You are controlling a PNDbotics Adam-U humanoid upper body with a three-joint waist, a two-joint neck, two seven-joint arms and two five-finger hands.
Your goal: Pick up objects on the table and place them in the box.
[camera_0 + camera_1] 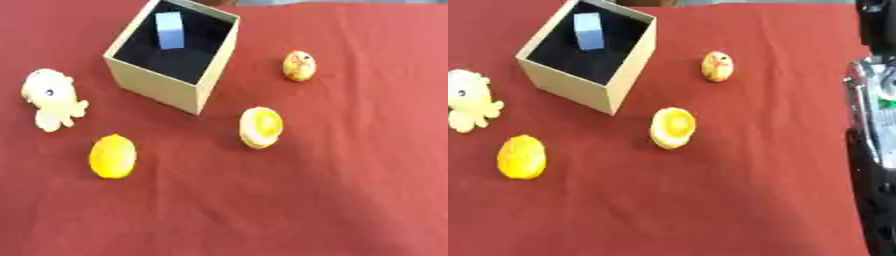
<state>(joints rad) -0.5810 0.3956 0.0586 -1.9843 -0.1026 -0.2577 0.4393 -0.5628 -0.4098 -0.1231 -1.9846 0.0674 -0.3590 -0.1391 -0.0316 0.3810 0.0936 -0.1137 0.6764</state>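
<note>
Red-covered table [350, 200] seen from above, with an open cardboard box [156, 86] standing at upper left; its interior is dark, and a pale blue block [170, 30] rests inside against the far wall. Four yellow items lie on the cloth around the box. A pale yellow octopus-like plush toy [51, 98] lies just left of the box. A bright yellow lemon-shaped object [113, 156] lies nearer the viewer, below and left of the box's front corner. A round yellow-and-cream object [261, 127], layered like a small pastry or burger, lies just right of that corner. A small orange-yellow rounded toy [299, 65] with dark markings sits farther back, to the right of the box and apart from it.

The left eye view shows only the table and these items; no arm or hand enters it. The right eye view adds, along its right edge, a black and silver part of the robot [874, 140], with some green visible on it. Whether this is the right hand or another section of the arm cannot be told, and its fingers cannot be made out. It stands off the table's right side, well apart from every item; the nearest are the orange-yellow toy and the layered round object. The left hand appears in neither view.
</note>
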